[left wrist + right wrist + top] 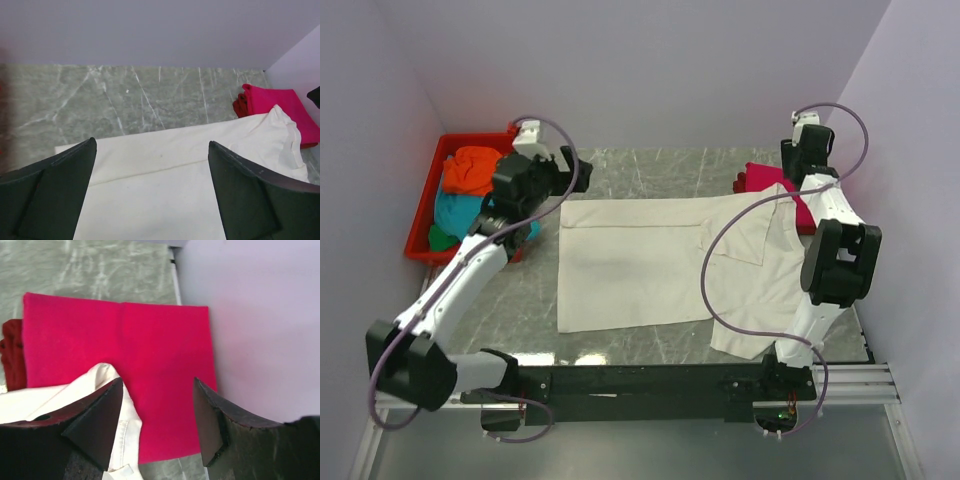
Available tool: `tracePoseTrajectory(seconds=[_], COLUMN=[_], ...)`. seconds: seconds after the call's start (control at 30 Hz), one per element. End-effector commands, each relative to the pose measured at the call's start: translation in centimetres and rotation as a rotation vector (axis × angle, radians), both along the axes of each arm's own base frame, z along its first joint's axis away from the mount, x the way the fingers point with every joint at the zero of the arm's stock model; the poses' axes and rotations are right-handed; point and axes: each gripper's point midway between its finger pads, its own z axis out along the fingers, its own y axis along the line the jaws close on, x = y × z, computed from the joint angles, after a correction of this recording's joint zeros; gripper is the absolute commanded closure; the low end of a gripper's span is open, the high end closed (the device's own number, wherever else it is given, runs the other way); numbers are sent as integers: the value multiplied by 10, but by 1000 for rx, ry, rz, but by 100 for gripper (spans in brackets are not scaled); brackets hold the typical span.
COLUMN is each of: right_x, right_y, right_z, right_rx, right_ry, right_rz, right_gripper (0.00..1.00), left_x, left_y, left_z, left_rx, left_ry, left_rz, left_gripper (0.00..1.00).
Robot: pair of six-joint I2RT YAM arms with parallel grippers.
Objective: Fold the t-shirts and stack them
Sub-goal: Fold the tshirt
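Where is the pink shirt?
Top view: pink shirt folded on the red shirt, far right of the table, under the right gripper, white shirt overlapping it.

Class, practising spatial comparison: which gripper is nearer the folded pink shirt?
Right. The right gripper hovers over the pink shirt; the left gripper is across the table, beside the red tray.

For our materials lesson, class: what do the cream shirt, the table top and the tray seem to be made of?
Cream shirt: soft cloth, matte; it lies flat with folds and creases. Table top: grey-green with pale veins, like marble or a marble-print laminate; which one cannot be told. Tray: probably plastic; even red colour, smooth straight walls.
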Motion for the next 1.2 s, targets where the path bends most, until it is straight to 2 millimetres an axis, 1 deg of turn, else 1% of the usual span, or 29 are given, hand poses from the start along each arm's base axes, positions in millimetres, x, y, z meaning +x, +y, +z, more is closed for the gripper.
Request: tracePoseTrajectory(seconds=[0.0,0.03,0.07,0.1,0.13,0.17,0.2,0.23,0.27,0.3,0.33,0.37,0.4,0.43,0.47,0.5,0.53,0.57,0.6,0.63,0.67,0.7,0.73,0.77,0.8,0.83,0.93,1.03,1.17], right_x=[-7,-10,-16,-21,-25,-32,-52,-62,-82,-120,-143,-167,-208,-230,-246,-260,-277,-282,-280,-289,-289,-282,-287,-287,-284,-287,-288,-285,-284], right_y=[-7,-6,-1,9,21,32,49,98,118,145,166,193,207,219,229,233,240,241,241,241,240,238,238,237,235,236,234,232,231], right_z=[32,34,27,37,37,31,25,23,15,3,-2,-3,-13,-27,-30,-31,-47,-53,-53,-65,-68,-65,-70,-70,-68,-70,-70,-68,-70], right_rx=[-4,0,10,27,47,44,60,85,111,194,230,182,261,228,254,250,272,258,195,221,209,157,171,167,144,150,138,117,118], right_ry=[-120,-123,-107,-115,-103,-63,20,72,128,224,263,233,324,327,315,318,364,377,349,385,380,339,350,343,330,332,324,316,332], right_rz=[-118,-116,-98,-38,27,112,214,559,706,854,994,1278,1378,1518,1584,1617,1633,1630,1632,1599,1578,1559,1542,1530,1513,1510,1495,1483,1479], right_gripper=[35,35,35,35,35,35,35,35,35,35,34,34,33,33,32,32,30,30,29,29,28,28,28,28,28,28,28,28,28], left_x=[-18,-30,-39,-48,-61,-69,-83,-97,-107,-116,-133,-141,-153,-168,-177,-191,-204,-210,-220,-228,-232,-237,-243,-238,-237,-239,-240,-243,-256], left_y=[25,32,26,24,24,21,12,7,3,5,-5,-7,-9,-14,-16,-14,-21,-21,-17,-20,-17,-12,-12,-4,-3,0,3,5,13], left_z=[-35,-42,-44,-51,-48,-48,-55,-47,-45,-63,-54,-60,-83,-87,-96,-121,-132,-143,-164,-177,-186,-206,-215,-221,-222,-232,-245,-252,-266], left_rx=[67,67,61,101,117,135,195,227,264,383,424,472,593,634,676,772,805,830,874,915,947,985,1006,1056,1070,1094,1130,1138,1151], left_ry=[81,118,133,140,134,122,94,30,-19,-65,-155,-196,-242,-288,-304,-306,-314,-301,-253,-233,-204,-130,-88,-43,-16,39,111,152,212], left_rz=[41,29,-30,-74,-106,-147,-267,-324,-368,-407,-449,-485,-580,-638,-686,-776,-841,-870,-914,-950,-960,-988,-1013,-983,-978,-997,-1021,-1040,-1078], left_gripper=[1,0,1,0,1,2,3,5,5,4,1,1,1,2,3,5,7,9,9,11,12,14,22,31,42,52,52,49,45])
